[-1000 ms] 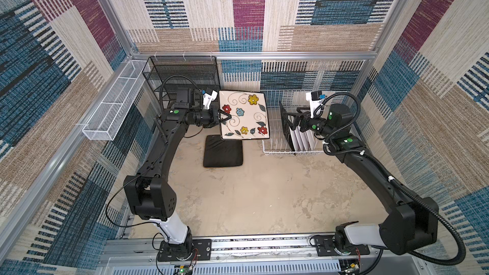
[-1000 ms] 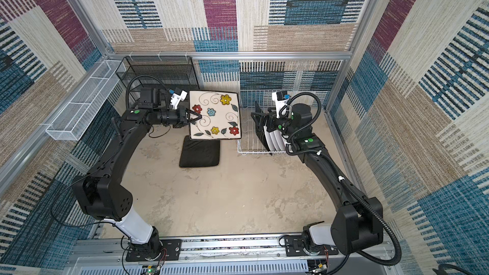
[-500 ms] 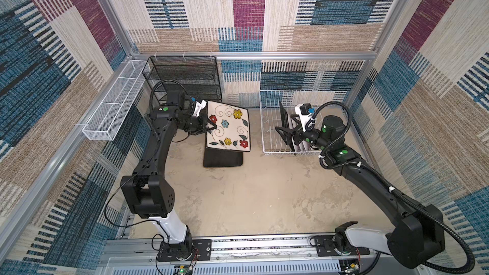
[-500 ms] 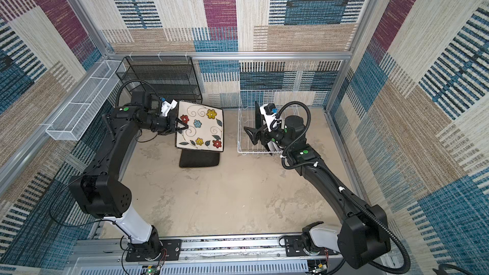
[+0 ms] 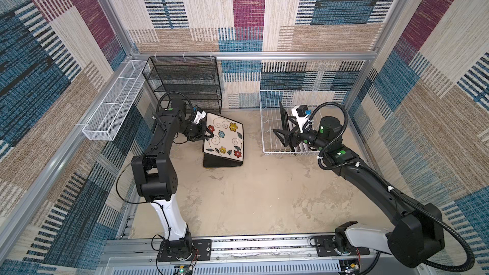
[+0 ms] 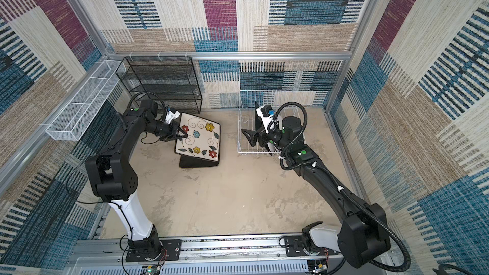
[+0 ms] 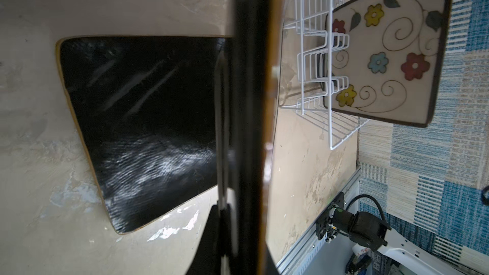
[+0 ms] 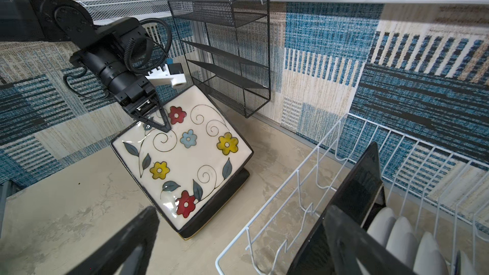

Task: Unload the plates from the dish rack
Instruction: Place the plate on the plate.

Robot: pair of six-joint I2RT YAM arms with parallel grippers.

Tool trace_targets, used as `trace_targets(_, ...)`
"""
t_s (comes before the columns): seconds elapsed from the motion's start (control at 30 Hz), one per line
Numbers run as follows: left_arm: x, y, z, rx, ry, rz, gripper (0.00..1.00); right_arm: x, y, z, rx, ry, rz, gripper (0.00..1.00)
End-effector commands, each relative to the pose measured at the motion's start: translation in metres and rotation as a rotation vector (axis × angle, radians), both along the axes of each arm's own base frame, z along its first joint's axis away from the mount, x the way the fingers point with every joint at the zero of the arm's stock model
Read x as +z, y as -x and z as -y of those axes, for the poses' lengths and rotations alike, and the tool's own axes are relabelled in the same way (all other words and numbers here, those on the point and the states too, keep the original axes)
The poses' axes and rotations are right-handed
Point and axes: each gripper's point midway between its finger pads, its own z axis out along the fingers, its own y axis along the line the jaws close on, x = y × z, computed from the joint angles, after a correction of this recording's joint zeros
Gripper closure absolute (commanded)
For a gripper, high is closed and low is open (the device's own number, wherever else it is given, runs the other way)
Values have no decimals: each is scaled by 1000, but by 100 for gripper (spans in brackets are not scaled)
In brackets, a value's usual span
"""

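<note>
Now: left gripper (image 5: 209, 136) clamped on floral plate (image 5: 225, 138), tilted over face-down plate (image 5: 222, 164), left of rack (image 5: 275, 152). Right gripper (image 5: 285, 138) wide open, empty, beside upright plate (image 5: 283, 115) in rack.

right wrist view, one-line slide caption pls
Left gripper holds a floral square plate tilted over a black plate on the table; more plates stand in the dish rack.

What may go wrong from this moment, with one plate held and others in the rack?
The left gripper pinches only the edge of the tilted flowered plate; it may slip onto the black plate below.
The open right gripper is close to the upright plate in the dish rack; a bump may tip it.
</note>
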Motion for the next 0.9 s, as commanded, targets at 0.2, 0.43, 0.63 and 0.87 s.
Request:
trace_targets(0.2,-2,-8,12,-98,167,42,100,6,3,-1,1,-27,3,0)
trace_targets(0.43,-24,-11,4,-88,206,-6,100,3,3,-4,14,-31,-7,0)
trace_targets(0.63,-35,-15,5,-89,235,-30,100,-1,0,-7,23,-32,-18,0)
trace_targets(0.87,-55,-16,1,-77,257,-76,100,2,0,-9,30,-46,-11,0)
